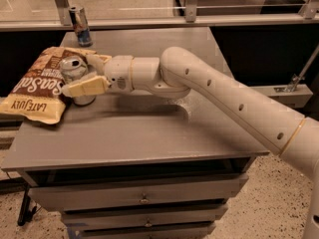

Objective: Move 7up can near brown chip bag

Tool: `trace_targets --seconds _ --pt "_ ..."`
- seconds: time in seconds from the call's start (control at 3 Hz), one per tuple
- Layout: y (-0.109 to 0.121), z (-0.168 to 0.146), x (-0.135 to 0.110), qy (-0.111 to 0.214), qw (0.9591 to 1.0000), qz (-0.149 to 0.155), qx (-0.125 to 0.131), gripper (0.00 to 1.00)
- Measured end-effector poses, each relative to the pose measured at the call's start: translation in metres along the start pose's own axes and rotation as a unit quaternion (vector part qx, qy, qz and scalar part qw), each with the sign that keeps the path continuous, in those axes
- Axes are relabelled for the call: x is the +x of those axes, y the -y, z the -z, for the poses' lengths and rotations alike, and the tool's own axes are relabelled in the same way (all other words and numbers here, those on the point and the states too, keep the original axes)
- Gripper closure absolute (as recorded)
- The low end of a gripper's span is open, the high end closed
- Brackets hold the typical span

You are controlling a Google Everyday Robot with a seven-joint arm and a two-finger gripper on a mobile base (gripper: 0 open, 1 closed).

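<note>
Starting left: flat crinkly brown chip bag (34, 86) lies at left edge of grey table (149, 133). Silver-white 7up can (73, 67) stands upright against it, my tan two-finger gripper (78, 77) open around it. I judge can light, slick, dentable; mid-body hold suits.

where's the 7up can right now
In the camera view the 7up can stands on the left of the table, at the brown chip bag's right edge, with the gripper around it.
</note>
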State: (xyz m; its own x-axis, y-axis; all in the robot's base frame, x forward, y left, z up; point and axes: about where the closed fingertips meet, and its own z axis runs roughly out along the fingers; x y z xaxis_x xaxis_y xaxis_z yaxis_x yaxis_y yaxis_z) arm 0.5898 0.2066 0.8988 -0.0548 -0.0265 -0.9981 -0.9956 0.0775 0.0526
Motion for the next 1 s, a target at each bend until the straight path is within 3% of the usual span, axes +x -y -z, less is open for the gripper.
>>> trace_targets --seconds 0.33,0.67,1.0 --pt "0.009 0.032 -0.004 -0.012 0.9996 0.01 0.026 0.0" --pt "0.026 0.09 -0.012 -0.041 0.9962 0.028 0.072 0.0" --pt "0.041 0.173 -0.032 -0.063 0.9867 0.058 0.138 0.0"
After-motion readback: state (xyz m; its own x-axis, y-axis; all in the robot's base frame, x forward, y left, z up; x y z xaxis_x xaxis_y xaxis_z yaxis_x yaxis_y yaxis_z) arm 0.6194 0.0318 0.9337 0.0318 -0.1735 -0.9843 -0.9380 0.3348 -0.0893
